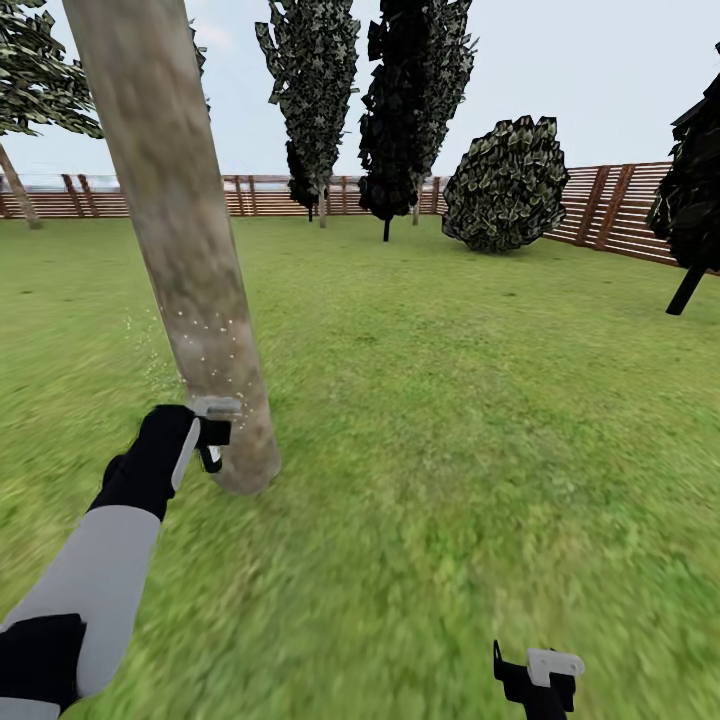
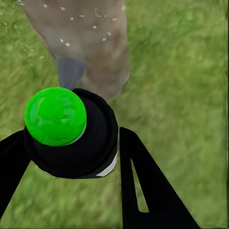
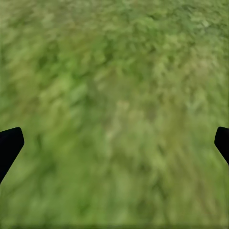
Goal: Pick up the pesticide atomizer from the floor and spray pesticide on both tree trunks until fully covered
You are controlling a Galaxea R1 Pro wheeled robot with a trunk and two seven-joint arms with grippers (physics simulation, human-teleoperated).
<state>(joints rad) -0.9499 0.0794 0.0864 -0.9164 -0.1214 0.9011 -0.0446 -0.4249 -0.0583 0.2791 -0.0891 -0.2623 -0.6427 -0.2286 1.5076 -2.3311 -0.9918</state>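
- Head view: the left gripper is at the base of the leaning pale tree trunk, with pale specks dotting the bark just above it.
- Left wrist view: the fingers hold the atomizer, a black body with a green cap, its grey nozzle toward the trunk.
- Right gripper hangs low over the grass, fingers spread wide with nothing between them.
- A slatted fence and dark conifers stand behind.

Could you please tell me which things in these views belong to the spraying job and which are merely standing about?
Belonging to the job:
- thick pale beige-grey mottled tree trunk, flecked with white droplets
- black atomizer with round green top, held in the left gripper

Merely standing about:
- brown horizontal-slat wooden fence
- dark cone-shaped conifers
- rounded dark green bush
- right gripper, open over grass
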